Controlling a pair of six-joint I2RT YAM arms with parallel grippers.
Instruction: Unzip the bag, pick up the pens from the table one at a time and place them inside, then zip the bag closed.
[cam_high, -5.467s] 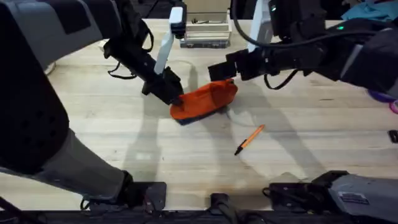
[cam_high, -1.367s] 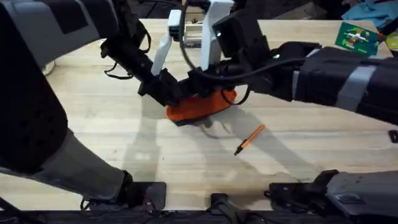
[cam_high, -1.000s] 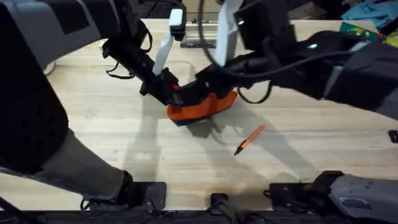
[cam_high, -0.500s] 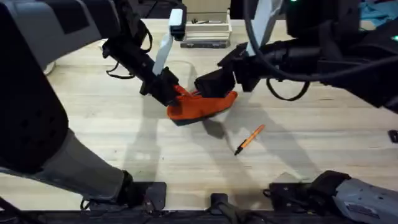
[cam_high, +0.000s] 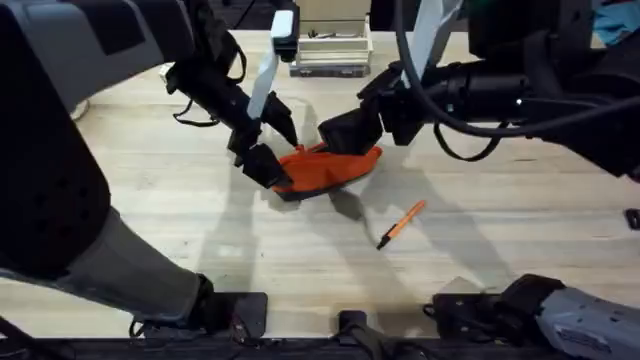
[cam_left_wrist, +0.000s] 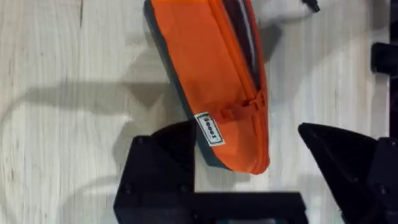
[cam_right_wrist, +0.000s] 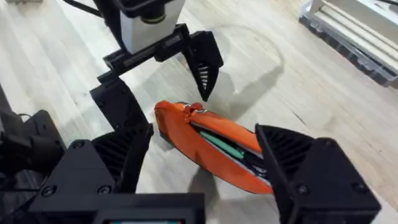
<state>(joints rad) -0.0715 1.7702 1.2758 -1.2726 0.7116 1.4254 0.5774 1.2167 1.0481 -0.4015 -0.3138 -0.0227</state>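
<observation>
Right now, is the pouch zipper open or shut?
Open. The right wrist view shows the orange pouch gaping along its top, with greenish contents inside; in the left wrist view the pull sits near one end.

Lab bench: two robot arms, plank table (cam_high: 180, 230).

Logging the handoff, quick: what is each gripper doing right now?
Left gripper: open, fingers straddling the end of the bag, holding nothing.
Right gripper: open, over the bag's other end, holding nothing.
</observation>
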